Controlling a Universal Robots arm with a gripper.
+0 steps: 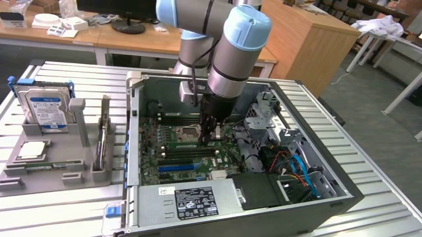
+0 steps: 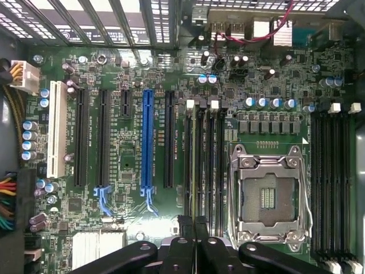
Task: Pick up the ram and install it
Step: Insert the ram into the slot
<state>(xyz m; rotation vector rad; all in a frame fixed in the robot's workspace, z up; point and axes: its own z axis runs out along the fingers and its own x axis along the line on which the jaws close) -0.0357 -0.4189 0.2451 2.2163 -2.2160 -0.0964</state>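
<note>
The ram is a thin green stick seen edge-on, standing in a black memory slot beside the processor socket. In the exterior view the ram lies along that slot, low over the motherboard inside the open computer case. My gripper reaches straight down into the case, and its black fingers are shut together on the near end of the ram. From the exterior view the gripper stands just at the exterior view's right of the socket.
Empty black memory slots flank the socket, and a blue expansion slot runs nearby. Drive cage and cables crowd the case's right side, the power supply its front. A grey holder with a hard drive stands outside.
</note>
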